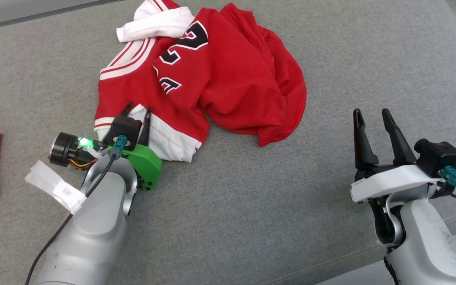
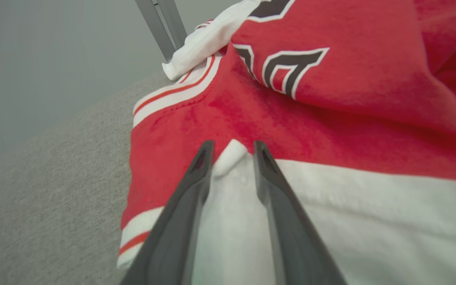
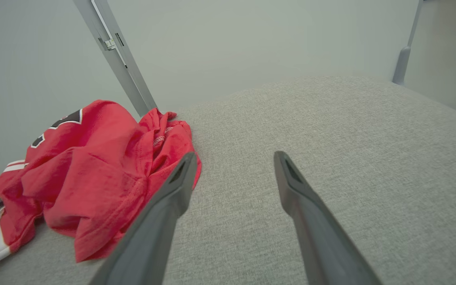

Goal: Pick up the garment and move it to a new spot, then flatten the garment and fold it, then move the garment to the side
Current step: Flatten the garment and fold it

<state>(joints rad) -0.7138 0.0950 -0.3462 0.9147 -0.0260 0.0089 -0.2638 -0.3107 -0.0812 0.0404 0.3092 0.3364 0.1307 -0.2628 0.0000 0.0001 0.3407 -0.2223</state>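
On the near-left hem of the garment (image 1: 228, 79), the left gripper (image 1: 137, 107) pinches a white pucker in narrow jaws, while the wide-open right gripper (image 1: 370, 113) stands well apart rightward.

The left gripper (image 2: 234, 147) rests its two dark fingers on the garment (image 2: 331, 118), jaws narrowly apart; a small ridge of the white band (image 2: 370, 206) bunches between the tips, touching both; whether it is pinched fast cannot be told; beyond the tips lies red cloth with black, white-edged lettering (image 2: 287, 69); left of the jaws, bare grey cushion (image 2: 46, 190).
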